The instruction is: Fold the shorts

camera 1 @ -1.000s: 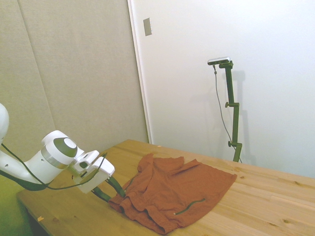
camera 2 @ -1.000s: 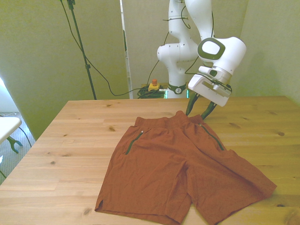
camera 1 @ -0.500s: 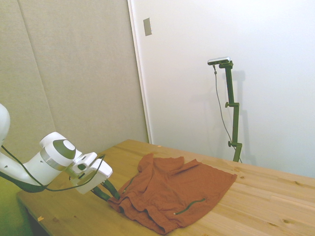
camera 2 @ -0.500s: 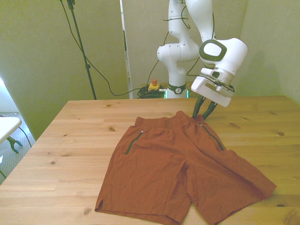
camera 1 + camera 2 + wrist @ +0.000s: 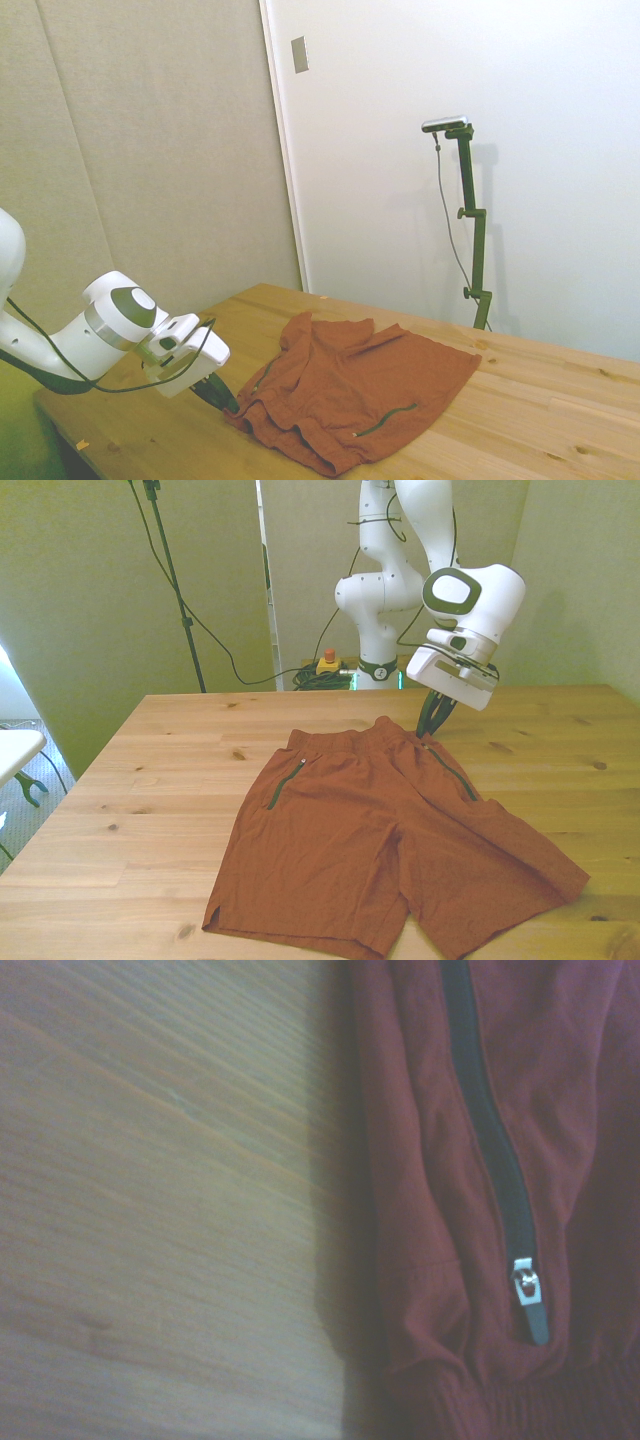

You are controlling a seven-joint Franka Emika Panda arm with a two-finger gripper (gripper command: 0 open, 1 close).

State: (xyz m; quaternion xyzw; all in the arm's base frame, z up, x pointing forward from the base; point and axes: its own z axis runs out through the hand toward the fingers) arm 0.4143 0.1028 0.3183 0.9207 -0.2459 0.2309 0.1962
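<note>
The rust-orange shorts (image 5: 380,840) lie spread flat on the wooden table (image 5: 150,780), waistband toward the far edge, both legs toward the near edge. A dark zipper line runs down each side. My gripper (image 5: 430,727) sits low at the waistband corner on the front view's right, fingers drawn together and shut on the fabric edge. From the side, the shorts (image 5: 350,385) look rumpled and the gripper (image 5: 227,403) meets their near-left corner at table height. Up close, the wrist view has the shorts (image 5: 420,1160) and a dark zipper (image 5: 495,1150) with its metal pull beside bare wood.
Bare wood (image 5: 520,420) surrounds the shorts on all sides. The leg hems lie close to the picture's bottom edge in the front view. A yellow box with a red button (image 5: 328,663) sits behind the table near the robot's base.
The fingers stood apart over the waistband corner a second ago; they have drawn together and dropped slightly onto the fabric edge. The shorts have not shifted.
</note>
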